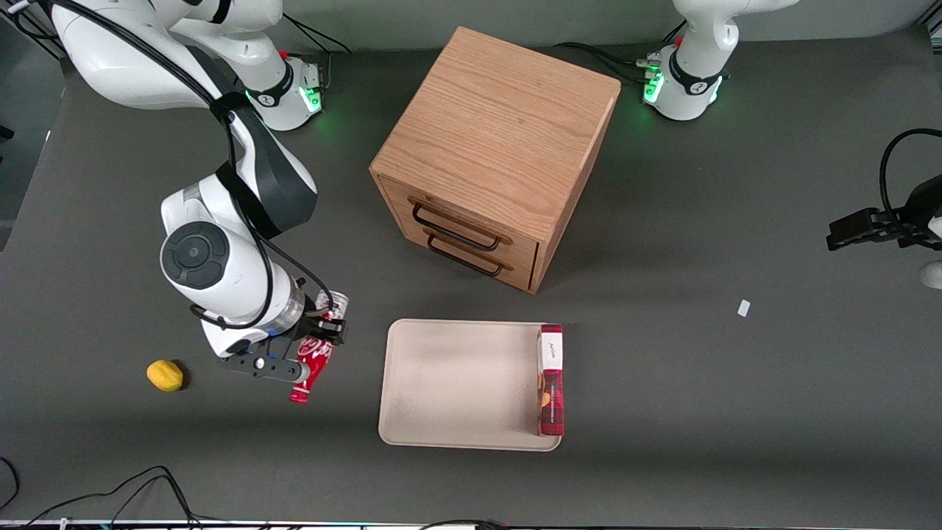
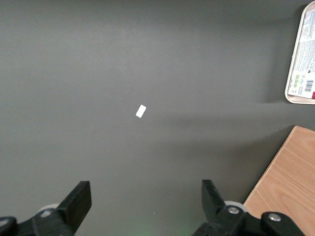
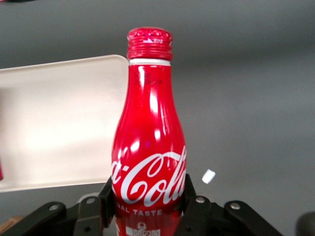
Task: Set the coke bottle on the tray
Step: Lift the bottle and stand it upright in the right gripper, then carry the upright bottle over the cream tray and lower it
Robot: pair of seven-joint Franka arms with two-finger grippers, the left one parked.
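My right gripper (image 1: 320, 331) is shut on the coke bottle (image 1: 312, 362), a slim red bottle with white script logo. It holds the bottle tilted, cap pointing toward the front camera, silver base up by the wrist. In the right wrist view the bottle (image 3: 149, 142) stands between the two black fingers (image 3: 106, 196), which press its lower body. The beige tray (image 1: 456, 383) lies on the table beside the gripper, toward the parked arm's end; its corner shows in the right wrist view (image 3: 59, 118). The bottle is off the tray.
A flat red-and-white box (image 1: 551, 379) lies on the tray's edge toward the parked arm. A wooden drawer cabinet (image 1: 493, 154) stands farther from the front camera than the tray. A yellow lemon (image 1: 165, 375) lies beside the working arm. A small white scrap (image 1: 744, 308) lies toward the parked arm's end.
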